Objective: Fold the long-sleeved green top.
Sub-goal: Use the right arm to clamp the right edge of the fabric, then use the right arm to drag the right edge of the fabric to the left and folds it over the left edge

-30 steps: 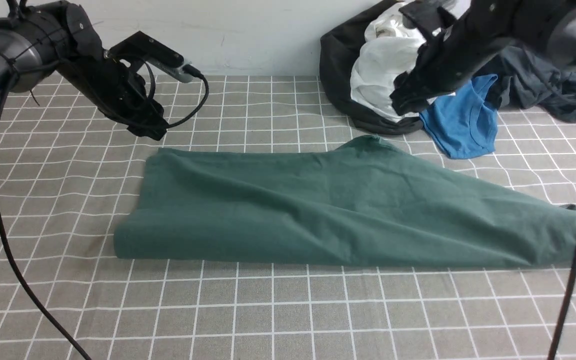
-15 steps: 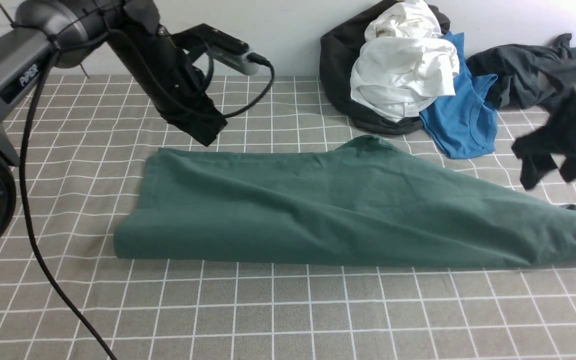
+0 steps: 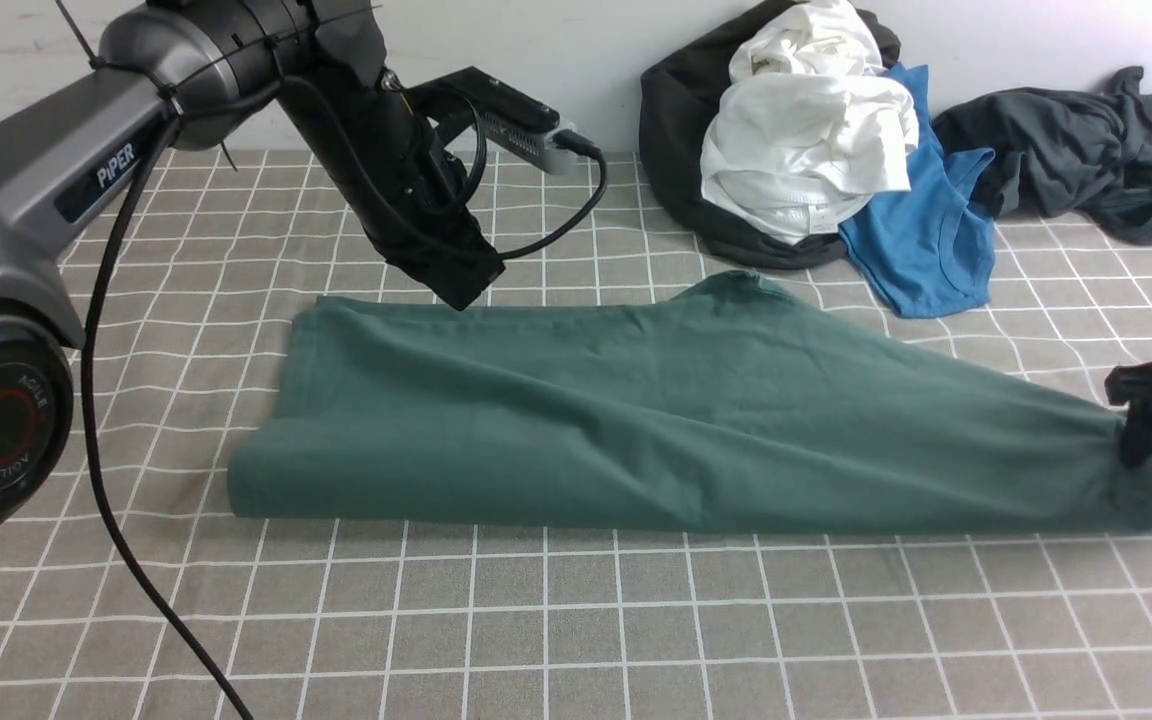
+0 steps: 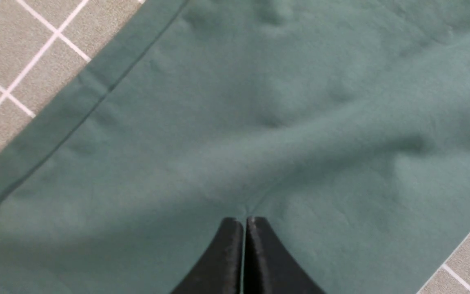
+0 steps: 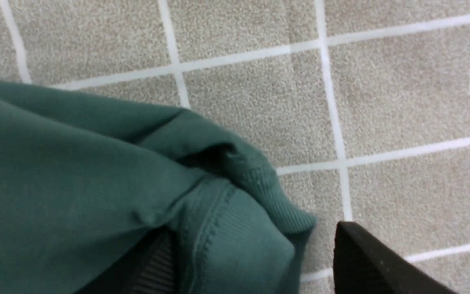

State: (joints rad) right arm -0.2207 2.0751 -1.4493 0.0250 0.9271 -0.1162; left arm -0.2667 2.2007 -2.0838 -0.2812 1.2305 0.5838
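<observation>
The green long-sleeved top (image 3: 636, 430) lies folded into a long band across the middle of the table, its hem end toward the left edge and its ribbed cuff (image 5: 235, 241) reaching almost to the right edge. At the band's far edge, the left gripper (image 3: 463, 288) points down at the cloth with its jaws clenched together, and they pinch no fabric. The right gripper (image 3: 1151, 440) stands released at the cuff, one finger (image 5: 365, 261) on the checked tablecloth (image 3: 576, 620) beside it and the other over the fabric. A white garment (image 3: 806, 130), a blue top (image 3: 926, 240) and dark clothes (image 3: 1076, 160) are heaped at the far right corner.
</observation>
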